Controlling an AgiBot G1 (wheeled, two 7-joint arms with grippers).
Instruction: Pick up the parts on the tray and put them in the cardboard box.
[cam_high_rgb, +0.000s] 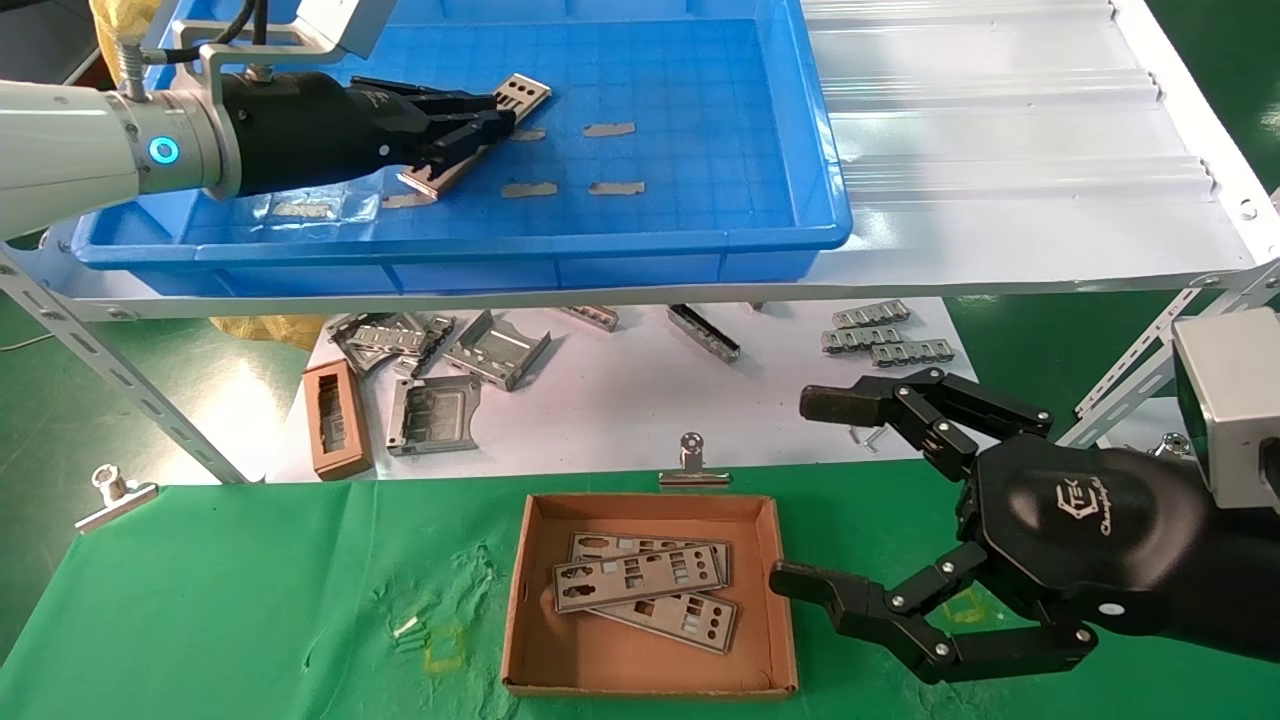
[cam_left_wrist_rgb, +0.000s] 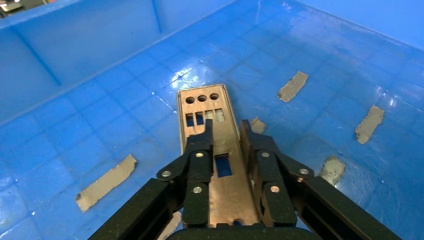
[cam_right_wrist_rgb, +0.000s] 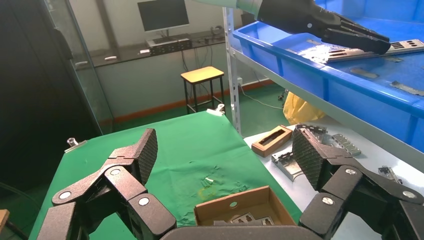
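My left gripper is inside the blue tray, shut on a silver punched plate that it holds by its long edges, slanted over the tray floor. The left wrist view shows the fingers clamping the plate. A piece of clear, shiny film lies on the tray floor under the left arm. The cardboard box sits on the green cloth and holds a few plates. My right gripper is open and empty just right of the box, which also shows in the right wrist view.
Grey tape bits dot the tray floor. Below the shelf, a white board carries bent grey brackets, a narrow brown frame piece and small grey strips. Metal clips pin the cloth. Slanted shelf struts stand at the left.
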